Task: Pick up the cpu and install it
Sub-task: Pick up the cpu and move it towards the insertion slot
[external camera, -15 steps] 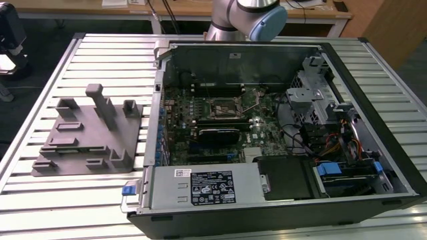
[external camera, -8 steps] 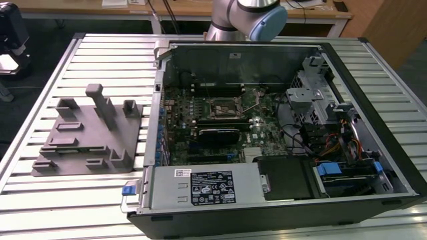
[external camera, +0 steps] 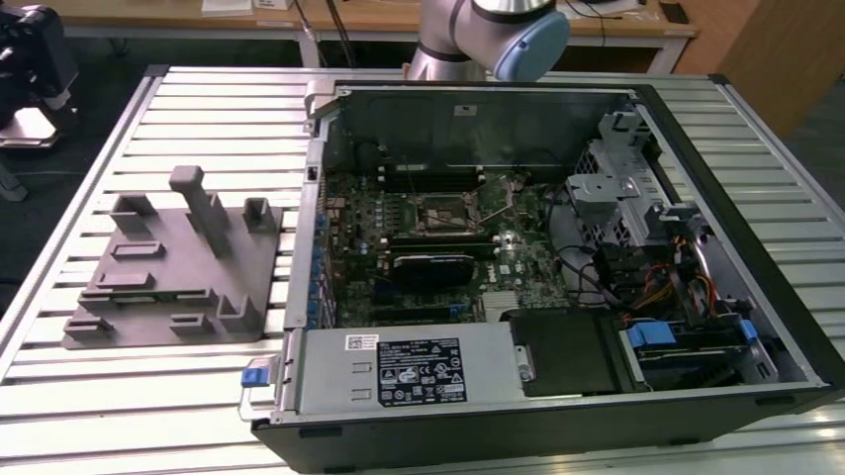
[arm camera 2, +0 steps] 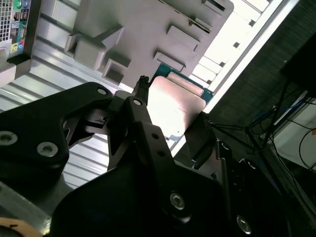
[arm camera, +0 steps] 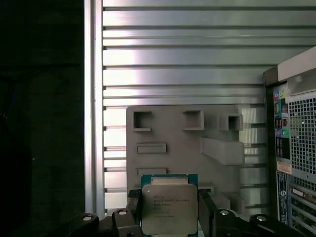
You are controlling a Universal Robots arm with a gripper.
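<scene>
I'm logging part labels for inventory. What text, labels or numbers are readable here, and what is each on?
On the cpu, held in the fingers: several printed lines, too small to read.
On the power supply label: dense print and symbols, too small to read.
On the white sticker beside it: blurred.
On the rear case sticker: blurred.
Nothing can be quoted.

Cropped by the first wrist view's border: edge of the cpu nearest the base of the pincer. Chip flanks covered by clamping fingers; lid print too small to read. Beyond the pincer, fixture block partly masked by the chip. In the second wrist view, chip partly hidden behind pincer links
</scene>
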